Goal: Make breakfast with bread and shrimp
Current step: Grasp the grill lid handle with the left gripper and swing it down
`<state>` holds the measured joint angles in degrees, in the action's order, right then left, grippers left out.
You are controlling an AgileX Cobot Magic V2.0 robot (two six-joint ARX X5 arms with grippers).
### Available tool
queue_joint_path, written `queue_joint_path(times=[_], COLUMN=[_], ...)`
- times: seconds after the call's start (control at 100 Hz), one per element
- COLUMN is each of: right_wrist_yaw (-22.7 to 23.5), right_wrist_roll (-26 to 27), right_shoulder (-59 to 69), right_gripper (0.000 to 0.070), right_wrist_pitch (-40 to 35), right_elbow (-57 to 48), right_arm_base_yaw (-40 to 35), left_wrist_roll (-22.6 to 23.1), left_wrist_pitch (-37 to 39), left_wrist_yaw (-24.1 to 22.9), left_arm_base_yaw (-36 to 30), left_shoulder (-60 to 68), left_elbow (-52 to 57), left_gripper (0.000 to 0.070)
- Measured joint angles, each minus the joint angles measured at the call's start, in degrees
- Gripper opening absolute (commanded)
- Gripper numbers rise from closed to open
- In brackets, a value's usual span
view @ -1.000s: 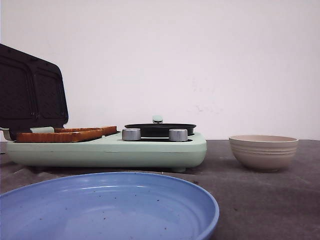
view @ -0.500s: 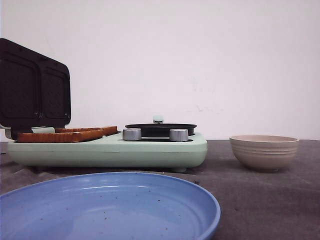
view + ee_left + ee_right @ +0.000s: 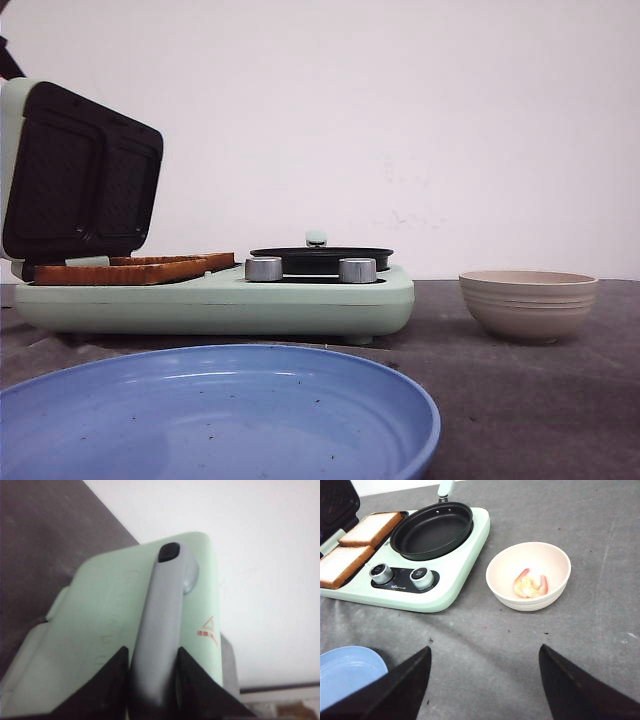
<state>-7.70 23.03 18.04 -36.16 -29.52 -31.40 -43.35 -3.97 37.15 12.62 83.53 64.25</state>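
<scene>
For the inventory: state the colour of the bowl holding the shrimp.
Cream bowl, clearest in the right wrist view.

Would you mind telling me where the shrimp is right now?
The shrimp lies inside the beige bowl on the grey table, to the right of the green cooker.

My left gripper (image 3: pixel 151 667) pulls the lid (image 3: pixel 80 180) forward; it now tilts lower over the bread (image 3: pixel 125 270).

red warning triangle with tiny unreadable red print under it on the mint lid (image 3: pixel 165 610), beside the grey handle (image 3: pixel 162 630); faint embossed letters there, illegible.
</scene>
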Motion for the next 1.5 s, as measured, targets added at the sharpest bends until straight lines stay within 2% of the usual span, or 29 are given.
queue_joint_path(times=[0.37,0.76,1.09,1.25,1.451,1.501], right_wrist_yaw=[0.0,0.0,0.0,0.0,0.0,0.0], right_wrist_roll=[0.0,0.0,0.0,0.0,0.0,0.0], right_shoulder=[0.0,0.0,0.0,0.0,0.0,0.0], right_gripper=[0.0415,0.0415,0.0415,0.0415,0.0415,0.0415], right_wrist_pitch=[0.0,0.0,0.0,0.0,0.0,-0.1], right_elbow=[0.0,0.0,0.0,0.0,0.0,0.0], right_arm_base_yaw=[0.0,0.0,0.0,0.0,0.0,0.0], left_wrist_roll=[4.7,13.4,18.7,20.3,21.7,21.7], left_wrist_pitch=[-1.7,-5.2,-5.4,-5.2,-4.9,-4.8], left_wrist_yaw=[-2.9,-12.8,-17.5,-20.3,-21.5,-21.9], left_arm_base_yaw=[-7.9,-18.3,-25.6,-27.6,-29.0,-29.2], left_shoulder=[0.0,1.2,6.7,8.2,9.6,9.6], left_elbow=[0.1,0.1,0.1,0.1,0.1,0.1], left_gripper=[0.001,0.001,0.001,0.001,0.0011,0.0032])
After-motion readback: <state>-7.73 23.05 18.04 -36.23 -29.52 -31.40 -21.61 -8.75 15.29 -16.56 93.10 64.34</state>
